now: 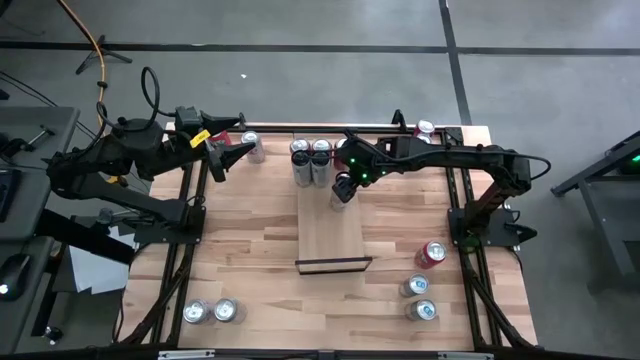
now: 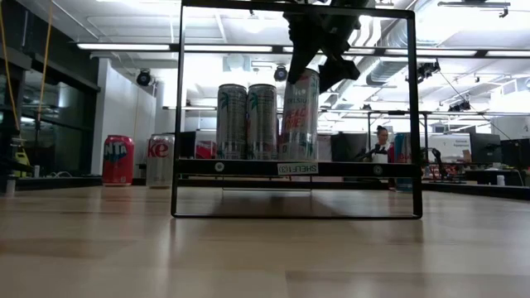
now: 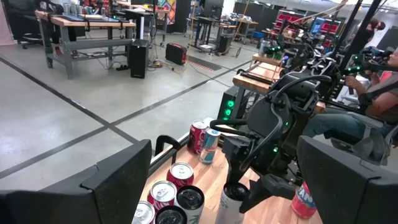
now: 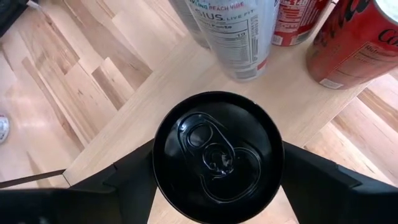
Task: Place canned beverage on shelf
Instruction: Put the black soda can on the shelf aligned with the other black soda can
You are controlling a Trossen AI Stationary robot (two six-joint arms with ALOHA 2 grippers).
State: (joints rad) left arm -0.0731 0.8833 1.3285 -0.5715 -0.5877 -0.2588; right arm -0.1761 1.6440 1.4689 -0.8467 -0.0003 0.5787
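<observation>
1. One tall slim can (image 4: 217,155) is the thing in hand now. The right tool (image 1: 343,190) is clamped on it, one finger on each side of its wall just under the black lid, as the right wrist view shows.
2. The can (image 2: 300,112) stands upright on the shelf (image 1: 333,235), near the middle of the board's length. In the high view this is a little right of the middle of the shelf. Whether its base fully rests on the board, I cannot tell for sure.
3. Relative to the tool, the can is directly between the fingers and below the wrist. Two other slim cans (image 1: 310,160) stand just beside it, toward 10 o'clock.
4. Handling, as I judge it: the can is stiff if it is full, but the thin metal wall can dent under a hard squeeze. The smooth wall is slippery. It is tall and narrow, so it tips easily.
5. The best place to hold is the upper straight wall, from two opposite sides, as it is held now.
6. A careless release could knock the neighbour cans, in my opinion.
7. The left tool (image 1: 222,155) waits with fingers apart at the far left of the desk (image 1: 250,260), holding nothing.
</observation>
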